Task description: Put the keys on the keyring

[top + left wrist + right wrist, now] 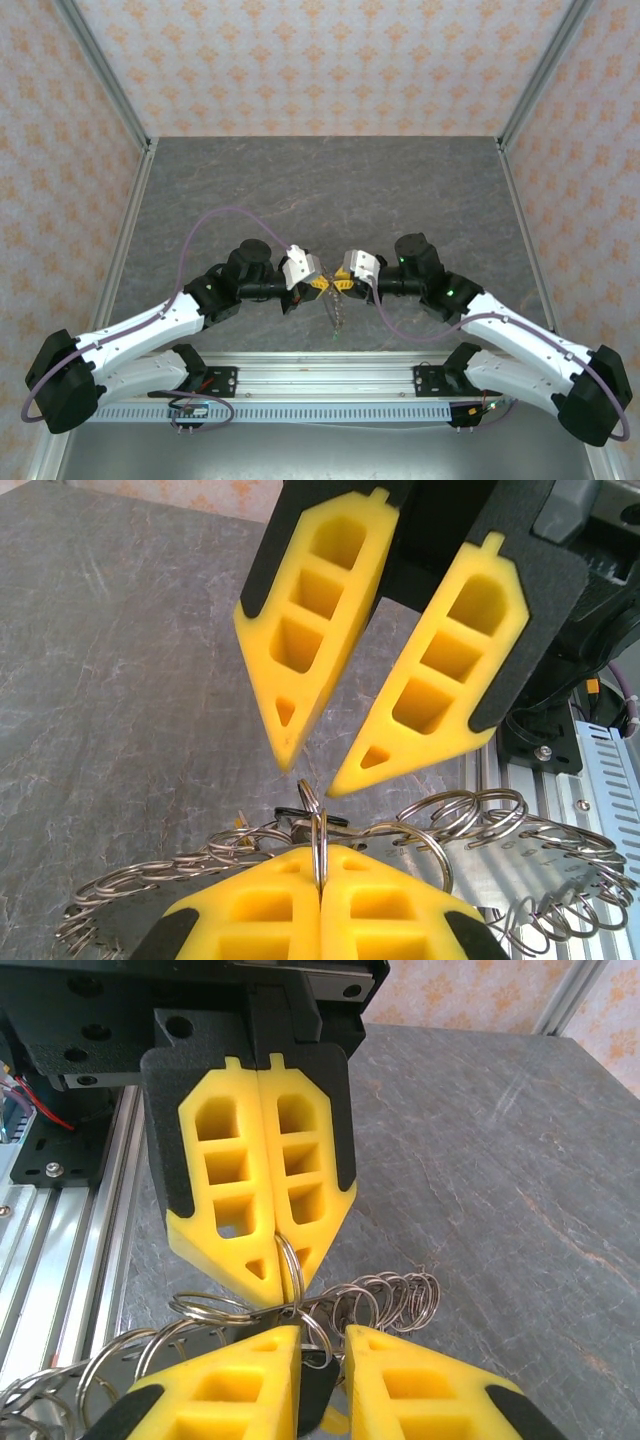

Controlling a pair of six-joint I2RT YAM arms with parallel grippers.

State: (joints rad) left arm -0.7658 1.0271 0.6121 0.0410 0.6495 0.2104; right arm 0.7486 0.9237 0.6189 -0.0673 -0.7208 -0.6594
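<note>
The keyring (470,815) is a chain of thin silver rings hanging between both grippers above the grey table (320,190); it dangles as the keyring (337,318) in the top view. My left gripper (322,850) is shut on one upright ring (290,1260) of it. Facing it tip to tip, my right gripper (322,1332) is open, with a black key head (318,1385) and a ring lying in its gap against the left finger. A yellow bit (335,1422) shows below that head. A green key head is in view at the chain's lower end in the top view.
An aluminium rail (330,380) runs along the near edge, right below the grippers. Purple cables (200,225) loop from both arms. Patterned walls with metal posts enclose the table on three sides.
</note>
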